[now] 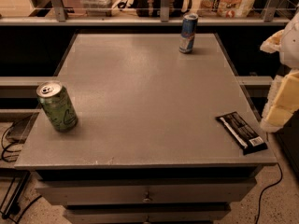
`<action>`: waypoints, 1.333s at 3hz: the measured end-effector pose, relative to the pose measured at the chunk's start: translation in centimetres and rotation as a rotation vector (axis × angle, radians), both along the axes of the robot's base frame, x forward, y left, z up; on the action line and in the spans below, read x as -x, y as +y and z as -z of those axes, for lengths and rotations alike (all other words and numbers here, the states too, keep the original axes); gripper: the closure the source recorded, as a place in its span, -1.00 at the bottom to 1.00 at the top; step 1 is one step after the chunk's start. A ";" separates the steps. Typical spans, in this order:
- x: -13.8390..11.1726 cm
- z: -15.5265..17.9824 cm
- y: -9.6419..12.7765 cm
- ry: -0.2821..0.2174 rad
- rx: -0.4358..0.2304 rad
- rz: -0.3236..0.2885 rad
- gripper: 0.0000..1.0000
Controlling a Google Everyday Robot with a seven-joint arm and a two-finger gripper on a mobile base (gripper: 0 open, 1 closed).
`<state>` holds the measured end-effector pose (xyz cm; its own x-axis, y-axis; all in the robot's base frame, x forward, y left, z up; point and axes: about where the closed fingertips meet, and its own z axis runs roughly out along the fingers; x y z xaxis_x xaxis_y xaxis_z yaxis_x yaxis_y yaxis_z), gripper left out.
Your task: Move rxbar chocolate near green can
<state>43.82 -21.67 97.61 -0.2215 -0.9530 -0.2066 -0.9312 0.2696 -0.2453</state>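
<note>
Jaws right, near rxbar chocolate; blue can far.

My gripper, off the table's right edge, looks like matt white and yellow plastic. The table has a dull grey, finely speckled top. The green can and blue can are glossy printed metal. The bar wears shiny black film.
</note>
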 end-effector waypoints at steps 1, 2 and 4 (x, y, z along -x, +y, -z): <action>-0.1 0.0 0.0 -0.002 0.000 0.000 -1.00; -0.8 2.1 0.4 0.034 0.001 -0.001 -1.00; -2.1 8.1 1.3 0.094 0.001 0.027 -1.00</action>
